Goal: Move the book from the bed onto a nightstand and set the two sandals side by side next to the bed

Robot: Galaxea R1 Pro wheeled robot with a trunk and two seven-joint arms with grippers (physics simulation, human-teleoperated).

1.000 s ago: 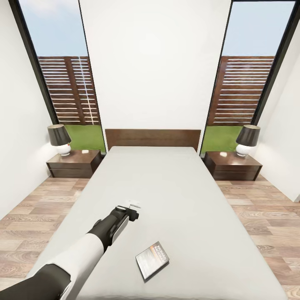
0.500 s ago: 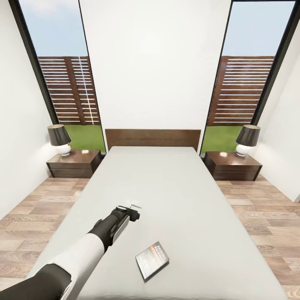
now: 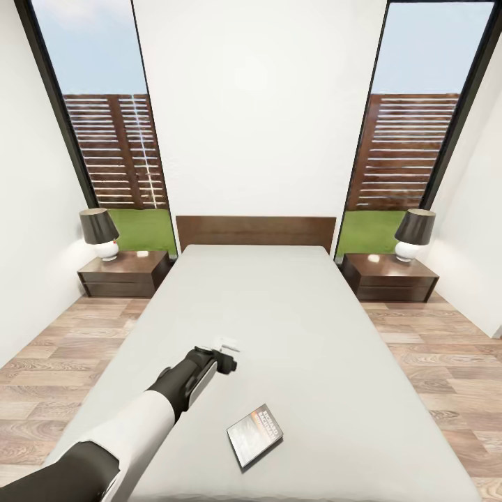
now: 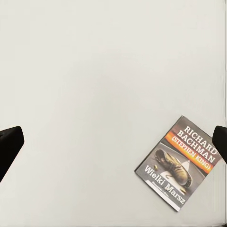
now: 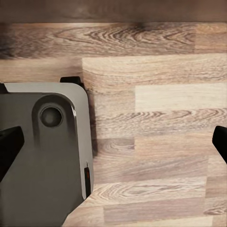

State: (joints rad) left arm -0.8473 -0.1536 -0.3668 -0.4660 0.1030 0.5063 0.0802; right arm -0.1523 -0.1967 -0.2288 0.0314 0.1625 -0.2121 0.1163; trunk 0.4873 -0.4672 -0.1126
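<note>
Both pincers gape — left pincer [image 3: 224, 352] above bed [image 3: 293, 314], book [image 3: 255, 434] untouched

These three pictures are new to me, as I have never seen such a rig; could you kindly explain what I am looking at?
It is a simulated two-armed robot on wheels, steered by a person. The large picture comes from its head camera, looking over a bed in a bedroom. A book lies flat on the mattress near the foot end. A nightstand with a lamp stands on each side of the bed.

The left arm reaches over the mattress; its gripper is open and holds nothing. The camera on that wrist looks down on the same book, off to one side between the dark fingertips.

The right wrist camera shows the wood floor and a grey part of the robot's base. That gripper is open and empty too.
</note>
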